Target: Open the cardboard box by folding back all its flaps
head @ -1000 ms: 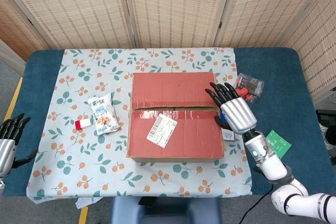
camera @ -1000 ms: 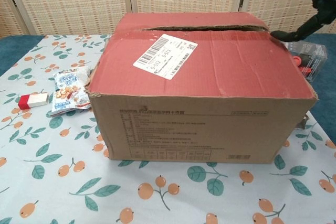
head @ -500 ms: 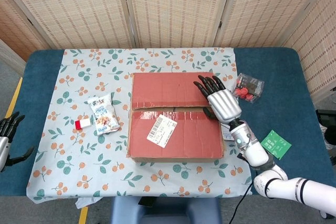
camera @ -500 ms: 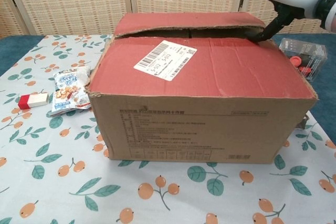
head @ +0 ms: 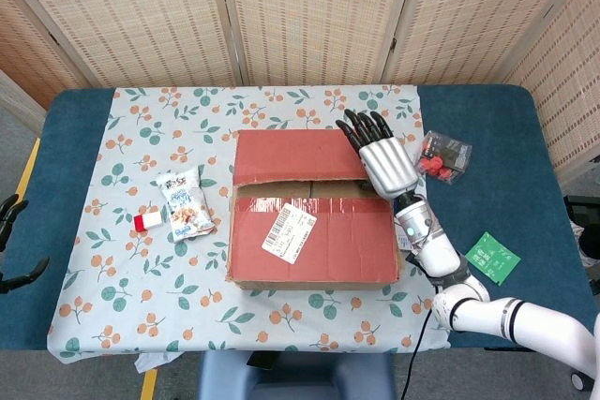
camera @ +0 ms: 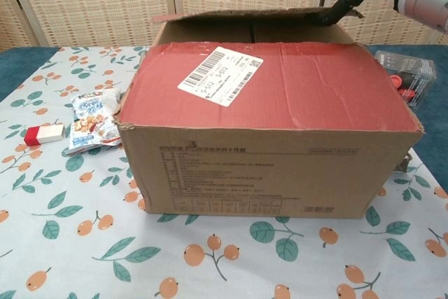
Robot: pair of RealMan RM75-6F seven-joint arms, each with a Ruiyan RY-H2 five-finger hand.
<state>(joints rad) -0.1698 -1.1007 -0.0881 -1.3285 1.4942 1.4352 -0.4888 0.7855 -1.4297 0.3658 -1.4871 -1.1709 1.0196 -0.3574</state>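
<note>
**Far flap lifting, three to go**

Head view: the box [head: 314,208] sits mid-table on the flowered cloth [head: 141,259]. The right robot hand [head: 380,158], fingers spread over the far flap [head: 298,155], pushes its edge up with the thumb; best swing it fully back. The left robot hand [head: 11,241] barely shows; state unclear.

Chest view: flap raised, thumb beneath. Woven screens [camera: 91,1] behind the blue table [camera: 14,68].

Staged robot lab, woven folding screens [head: 309,11], floral tablecloth [head: 141,175] on blue table [head: 525,138]
</note>
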